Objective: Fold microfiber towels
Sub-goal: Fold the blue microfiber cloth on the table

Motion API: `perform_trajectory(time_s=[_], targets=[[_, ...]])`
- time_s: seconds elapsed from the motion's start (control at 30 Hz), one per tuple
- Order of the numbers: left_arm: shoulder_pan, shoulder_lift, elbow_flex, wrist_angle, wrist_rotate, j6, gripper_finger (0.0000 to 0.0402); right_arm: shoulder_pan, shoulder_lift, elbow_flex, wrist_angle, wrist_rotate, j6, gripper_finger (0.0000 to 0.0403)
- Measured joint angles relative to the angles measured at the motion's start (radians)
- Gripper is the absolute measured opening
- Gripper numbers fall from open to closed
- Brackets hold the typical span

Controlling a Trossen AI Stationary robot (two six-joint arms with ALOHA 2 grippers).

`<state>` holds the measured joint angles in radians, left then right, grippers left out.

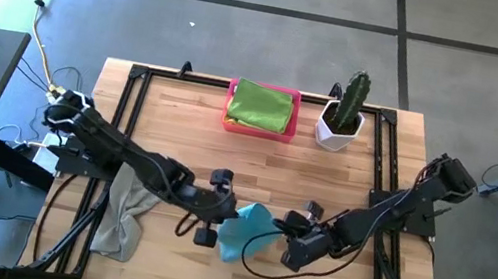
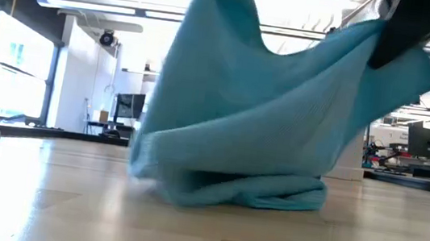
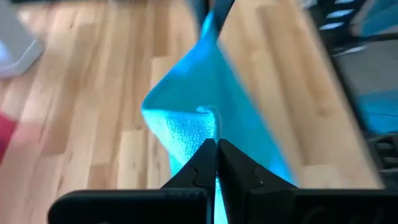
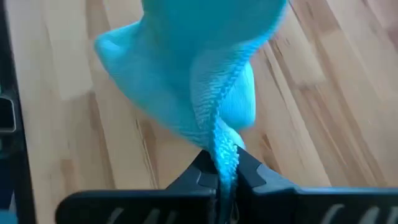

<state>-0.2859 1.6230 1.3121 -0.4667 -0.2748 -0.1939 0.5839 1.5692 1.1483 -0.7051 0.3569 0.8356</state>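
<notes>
Pale wooden table (image 1: 265, 163) on a grey concrete floor, a bright workshop beyond.

At the near edge, the left gripper (image 3: 216, 151) and right gripper (image 4: 222, 163) are each clamped on the light blue towel (image 1: 244, 230), lifted between them with its lower folds on the wood; a grey towel (image 1: 126, 210) lies leftward, and farther back stand the pink tray (image 1: 258, 126) holding a green towel (image 1: 261, 106), and a potted cactus (image 1: 345, 110).

Looks like a robotics lab or workshop: wooden tabletop (image 1: 255, 161) on a black frame over bare concrete floor (image 1: 247, 28), loose cables (image 1: 39, 33) alongside; behind, monitors (image 2: 129, 107) on benches, large windows (image 2: 14, 65), strip lights (image 2: 98, 8) overhead.
</notes>
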Motion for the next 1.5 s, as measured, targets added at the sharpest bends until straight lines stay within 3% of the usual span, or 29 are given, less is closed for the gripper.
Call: perform_trajectory(time_s=[0.17, 0.37, 0.5, 0.6, 0.67, 0.77, 0.83, 0.9, 1.1, 1.17, 1.33, 1.43, 1.5], targets=[[0.0, 0.044, -0.002, 0.05, -0.148, -0.011, 0.0, 0.001, -0.002, 0.128, -0.282, -0.06, 0.102, 0.0], [0.018, 0.04, -0.002, 0.218, -0.235, 0.132, 0.0, -0.002, -0.002, 0.278, -0.641, -0.071, 0.16, 0.0], [0.056, 0.026, 0.0, 0.339, -0.292, 0.281, 0.0, -0.021, -0.002, 0.356, -0.853, -0.069, 0.141, 0.0], [0.092, 0.023, -0.002, 0.371, -0.322, 0.334, 0.0, -0.043, -0.02, 0.371, -0.844, -0.095, 0.025, 0.0], [0.113, 0.016, -0.002, 0.385, -0.244, 0.278, 0.0, -0.048, -0.03, 0.379, -0.787, -0.158, -0.046, 0.0], [0.131, -0.001, -0.002, 0.369, 0.014, 0.226, 0.0, -0.055, -0.027, 0.399, -0.765, -0.336, -0.117, 0.0], [0.132, -0.003, -0.002, 0.391, 0.117, 0.218, 0.0, -0.054, -0.027, 0.418, -0.8, -0.383, -0.109, 0.0], [0.132, -0.013, -0.003, 0.396, 0.114, 0.202, 0.0, -0.055, -0.027, 0.439, -0.87, -0.384, -0.046, 0.0], [0.137, -0.041, -0.001, 0.454, -0.154, 0.245, 0.0, -0.06, -0.054, 0.476, -0.868, -0.504, 0.082, 0.0], [0.129, -0.042, -0.001, 0.46, -0.119, 0.241, 0.0, -0.058, -0.056, 0.499, -0.867, -0.572, 0.13, 0.0], [0.11, -0.042, -0.001, 0.458, 0.117, 0.224, 0.0, -0.056, -0.059, 0.585, -0.865, -0.665, 0.211, 0.0], [0.098, -0.042, -0.001, 0.46, 0.125, 0.263, 0.0, -0.056, -0.059, 0.647, -0.866, -0.664, 0.23, 0.0], [0.092, -0.042, -0.001, 0.474, 0.059, 0.306, 0.0, -0.056, -0.059, 0.692, -0.867, -0.658, 0.23, 0.0]])
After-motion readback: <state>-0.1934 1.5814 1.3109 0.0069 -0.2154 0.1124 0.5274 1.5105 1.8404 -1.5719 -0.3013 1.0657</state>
